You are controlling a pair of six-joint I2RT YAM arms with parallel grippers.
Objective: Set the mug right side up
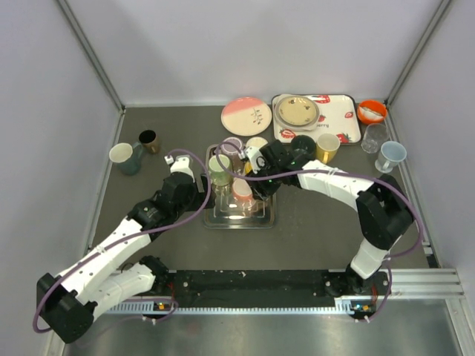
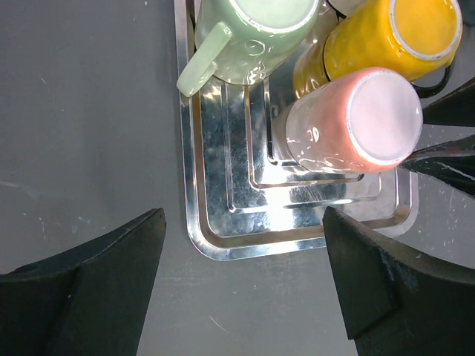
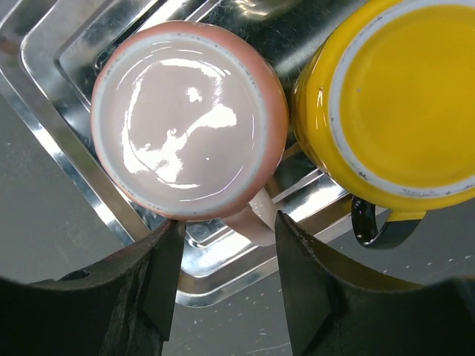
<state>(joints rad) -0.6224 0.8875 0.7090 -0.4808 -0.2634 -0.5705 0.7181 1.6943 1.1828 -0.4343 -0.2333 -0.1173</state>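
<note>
**A:** What sat furthest left?

**B:** The left gripper point(image 2: 243, 216). Its two blunt black fingers were spread wide with nothing between them, and it hung over the near-left corner of the steel tray point(image 2: 223, 248). The tray was a rounded rectangle, mirror-bright, with stepped ridges pressed into its floor.

**A:** And on the tray?

**B:** First a pale green mug point(image 2: 252, 33), glossy, at the far-left corner. Next came the pink mug point(image 3: 185, 119), upside down near the tray's middle, with a flat whitish base that shone inside a salmon ring. Just beside it stood a yellow mug point(image 3: 404, 96), also inverted, duller in sheen, with a white foot ring and a dark handle.

**A:** The right gripper?

**B:** The right gripper point(image 3: 228, 222) stood half spread astride the pink mug's handle point(image 3: 256, 222), one finger on each side. Tray metal showed between the handle and one finger, so it was not pinching.

**A:** How did the views differ?

**B:** Only the top camera showed both white arms meeting at the tray, and there the right gripper covered the yellow mug's spot. The left wrist camera showed the pink mug's side wall. The right wrist camera looked straight down on both bases and alone showed the handle between the fingers.
</note>
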